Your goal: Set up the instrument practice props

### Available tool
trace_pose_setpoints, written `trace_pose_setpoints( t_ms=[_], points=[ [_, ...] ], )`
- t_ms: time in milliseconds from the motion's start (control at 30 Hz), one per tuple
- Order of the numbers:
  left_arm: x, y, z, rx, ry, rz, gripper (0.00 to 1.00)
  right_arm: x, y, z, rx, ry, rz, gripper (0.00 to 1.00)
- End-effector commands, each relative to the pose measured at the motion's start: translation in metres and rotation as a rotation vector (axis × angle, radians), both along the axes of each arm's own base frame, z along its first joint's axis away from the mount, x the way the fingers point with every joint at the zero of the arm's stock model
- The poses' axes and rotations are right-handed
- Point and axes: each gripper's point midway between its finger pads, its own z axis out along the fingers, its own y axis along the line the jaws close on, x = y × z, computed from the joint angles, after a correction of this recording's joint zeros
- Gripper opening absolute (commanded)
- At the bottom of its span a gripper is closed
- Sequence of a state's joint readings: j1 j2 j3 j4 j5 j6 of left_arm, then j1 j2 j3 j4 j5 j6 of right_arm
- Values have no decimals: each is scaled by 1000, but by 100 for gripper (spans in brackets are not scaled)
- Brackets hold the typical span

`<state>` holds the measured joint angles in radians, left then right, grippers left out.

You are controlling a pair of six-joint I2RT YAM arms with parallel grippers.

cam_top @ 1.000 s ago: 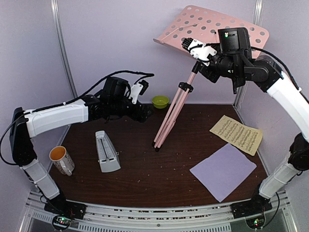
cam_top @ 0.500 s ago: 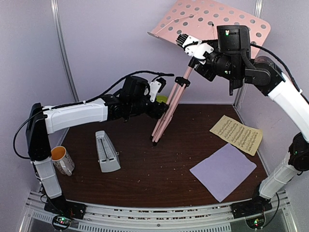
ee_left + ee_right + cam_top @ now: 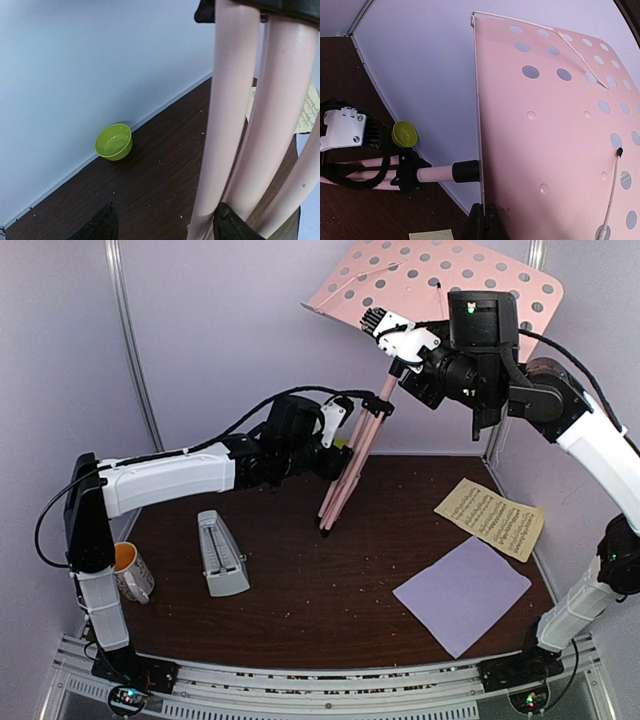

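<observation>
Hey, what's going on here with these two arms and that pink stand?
Both arms are on the pink music stand. The right gripper is shut on the edge of the perforated desk, holding it tilted. The left gripper is open at the legs, which are folded together. The grey metronome, the lavender page and the yellow page sit on the table, untouched.

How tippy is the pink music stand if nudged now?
Probably very tippy: the music stand leans with its legs bunched together, so almost no footprint. Likely top-heavy, with the wide perforated desk up high. Seems held up only by the right gripper clamped on the desk edge.
</observation>
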<state>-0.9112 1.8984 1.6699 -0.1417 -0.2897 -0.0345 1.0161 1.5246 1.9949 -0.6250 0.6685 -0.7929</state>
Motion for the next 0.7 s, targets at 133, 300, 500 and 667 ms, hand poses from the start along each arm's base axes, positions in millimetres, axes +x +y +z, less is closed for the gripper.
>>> trace_pose_setpoints(
  t_ms=[133,300,500,667],
  points=[
    [19,8,6,-73,-15,186,76,-42,-39,120,505,-222,0,0],
    [22,4,8,-158,7,214,77,-49,-42,120,544,-215,-5,0],
    [28,1,-1,-187,56,265,84,-55,-38,115,573,-182,15,0],
    [17,-17,-2,-93,-36,167,83,-57,-36,112,595,-166,42,0]
  ],
)
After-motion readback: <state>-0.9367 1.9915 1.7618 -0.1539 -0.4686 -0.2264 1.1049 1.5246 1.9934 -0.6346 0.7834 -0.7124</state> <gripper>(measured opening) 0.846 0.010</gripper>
